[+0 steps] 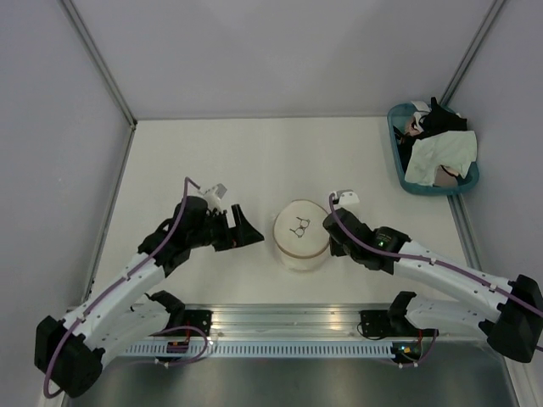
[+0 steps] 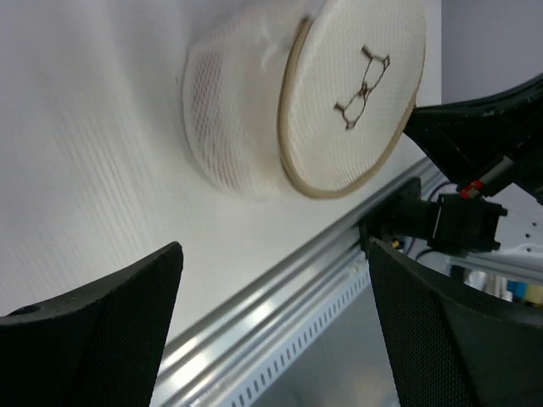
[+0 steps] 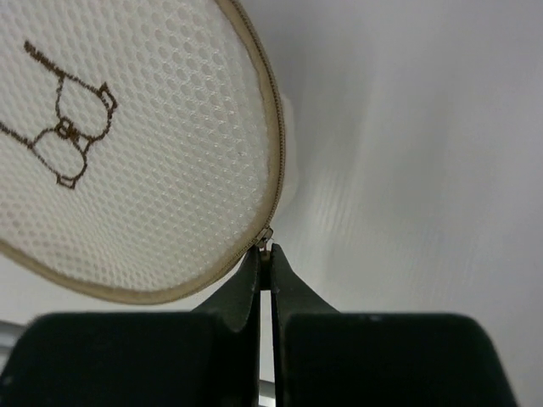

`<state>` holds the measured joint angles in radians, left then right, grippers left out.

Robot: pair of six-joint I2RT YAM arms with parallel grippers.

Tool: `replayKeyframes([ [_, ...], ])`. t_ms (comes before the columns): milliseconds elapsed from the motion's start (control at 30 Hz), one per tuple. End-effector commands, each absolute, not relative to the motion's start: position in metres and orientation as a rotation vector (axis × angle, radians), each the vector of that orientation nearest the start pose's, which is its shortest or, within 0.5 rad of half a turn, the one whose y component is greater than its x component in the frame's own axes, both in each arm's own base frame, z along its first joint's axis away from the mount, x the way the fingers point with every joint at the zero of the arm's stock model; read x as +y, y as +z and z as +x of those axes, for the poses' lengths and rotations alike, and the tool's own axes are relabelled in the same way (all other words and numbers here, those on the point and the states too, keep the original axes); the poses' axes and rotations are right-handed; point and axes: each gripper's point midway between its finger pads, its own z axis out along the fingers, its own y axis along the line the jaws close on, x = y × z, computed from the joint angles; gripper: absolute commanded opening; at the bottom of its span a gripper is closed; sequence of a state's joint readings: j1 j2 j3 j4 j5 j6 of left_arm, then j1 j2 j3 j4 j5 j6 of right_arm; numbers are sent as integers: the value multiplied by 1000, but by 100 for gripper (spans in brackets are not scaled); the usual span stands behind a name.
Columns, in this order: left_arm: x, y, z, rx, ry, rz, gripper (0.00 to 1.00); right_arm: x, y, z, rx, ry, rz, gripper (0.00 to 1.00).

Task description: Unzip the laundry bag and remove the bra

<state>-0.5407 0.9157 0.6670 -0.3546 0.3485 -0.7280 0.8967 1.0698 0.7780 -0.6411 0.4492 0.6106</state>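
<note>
The laundry bag is lying in the middle of the table, between the two arms, with its lid and the small dark drawing turned up. The zip is being judged as closed all along the tan rim, so the opening is not yet begun. The bra is not being shown in any view; it is probably hidden inside the mesh.

The right gripper is being pressed together, the jaws almost touching, and the small metal zip pull seems to be pinched at their very tips, on the right side of the bag. The left gripper is being held wide apart, just beside the left wall of the bag, and nothing is being touched by it.

The bag is being judged as light and soft-walled, with only the rim a little stiff. It is therefore expected to slide or fold when the pull is dragged. The mesh wall or rim opposite the pull should be taken by the left gripper.
</note>
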Motion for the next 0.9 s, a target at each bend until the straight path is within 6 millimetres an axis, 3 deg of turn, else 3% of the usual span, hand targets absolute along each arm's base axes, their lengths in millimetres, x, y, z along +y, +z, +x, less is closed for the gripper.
replayKeyframes([
  [0,-222,153,154,2399,-1269,-199,93,208,113,175,2425,419,-248,1],
  [100,-221,149,134,2402,-1372,-295,93,259,119,137,2398,659,-414,1],
  [167,-222,156,126,2380,-1437,-325,93,291,124,99,2386,846,-567,0],
  [267,-223,159,120,2382,-1473,-345,94,331,140,74,2312,1059,-656,0],
  [367,-226,156,120,2404,-1474,-361,95,355,151,67,2257,1164,-676,1],
  [567,-231,146,114,2440,-1503,-394,95,367,150,85,2240,1088,-615,0],
  [733,-232,131,102,2498,-1509,-419,95,354,145,105,2230,949,-535,0],
  [867,-227,106,100,2540,-1464,-532,96,345,157,109,2186,955,-500,0],
])
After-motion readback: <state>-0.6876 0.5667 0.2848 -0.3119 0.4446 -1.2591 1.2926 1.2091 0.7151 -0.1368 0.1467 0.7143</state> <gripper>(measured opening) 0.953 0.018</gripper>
